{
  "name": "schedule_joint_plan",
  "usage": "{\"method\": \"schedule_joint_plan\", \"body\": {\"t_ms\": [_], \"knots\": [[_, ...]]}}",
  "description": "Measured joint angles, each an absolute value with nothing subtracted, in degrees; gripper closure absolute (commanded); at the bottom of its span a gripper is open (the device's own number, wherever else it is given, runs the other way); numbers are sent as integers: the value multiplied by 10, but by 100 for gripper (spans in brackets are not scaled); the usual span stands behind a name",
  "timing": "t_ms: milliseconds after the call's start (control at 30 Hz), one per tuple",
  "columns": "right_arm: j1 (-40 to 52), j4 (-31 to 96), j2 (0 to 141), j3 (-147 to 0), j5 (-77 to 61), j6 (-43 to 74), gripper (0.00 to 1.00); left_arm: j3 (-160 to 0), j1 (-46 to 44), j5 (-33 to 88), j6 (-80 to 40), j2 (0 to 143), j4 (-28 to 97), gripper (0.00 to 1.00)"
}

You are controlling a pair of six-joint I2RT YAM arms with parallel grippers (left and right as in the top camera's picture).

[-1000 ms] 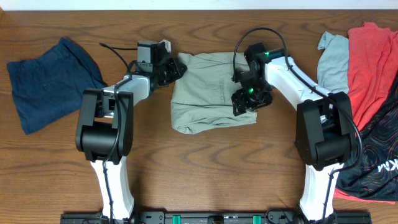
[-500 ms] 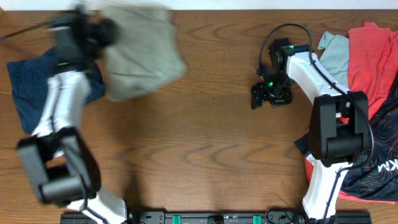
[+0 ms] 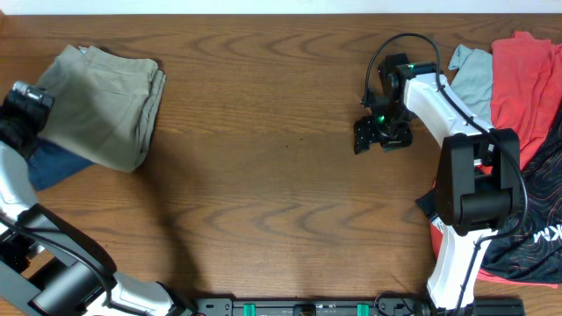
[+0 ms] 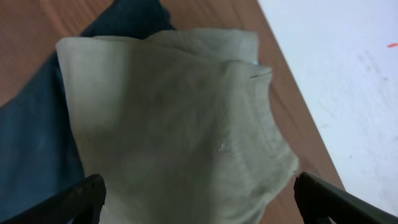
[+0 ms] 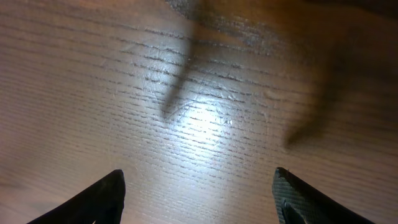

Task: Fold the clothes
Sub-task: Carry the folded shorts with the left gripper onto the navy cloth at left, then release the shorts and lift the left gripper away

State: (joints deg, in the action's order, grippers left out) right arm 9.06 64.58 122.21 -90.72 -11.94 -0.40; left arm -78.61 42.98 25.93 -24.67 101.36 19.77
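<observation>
The folded khaki shorts [image 3: 101,105] lie at the far left of the table, resting on top of the navy shorts [image 3: 57,162]. My left gripper [image 3: 26,105] sits at their left edge. In the left wrist view its jaws stand wide apart, with the khaki shorts [image 4: 174,124] spread below them and the navy shorts [image 4: 31,155] showing at the side; the left gripper [image 4: 199,186] is open. My right gripper [image 3: 379,136] hovers over bare wood right of centre. In its wrist view the right gripper [image 5: 199,183] is open with nothing between the fingers.
A pile of clothes fills the right edge: a light-blue garment [image 3: 474,79], a red one [image 3: 522,79] and a black one [image 3: 527,219]. The right arm's base stands beside that pile. The khaki shorts reach close to the table's far edge [image 4: 292,81].
The left arm swung the khaki shorts from the table's centre to the far left, onto the navy shorts, and opened. The right gripper drew back off the shorts to the right.
</observation>
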Motion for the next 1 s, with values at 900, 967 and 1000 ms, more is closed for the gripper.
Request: {"method": "schedule_joint_plan", "body": {"t_ms": [900, 967, 1000], "knots": [[77, 586, 1222, -908, -199, 108, 1, -786, 65, 160, -100, 1021, 310, 2], [60, 606, 1222, -908, -201, 116, 1, -786, 29, 151, -96, 1023, 338, 2], [50, 619, 1222, -909, -201, 118, 1, -786, 17, 147, -94, 1023, 352, 2]]}}
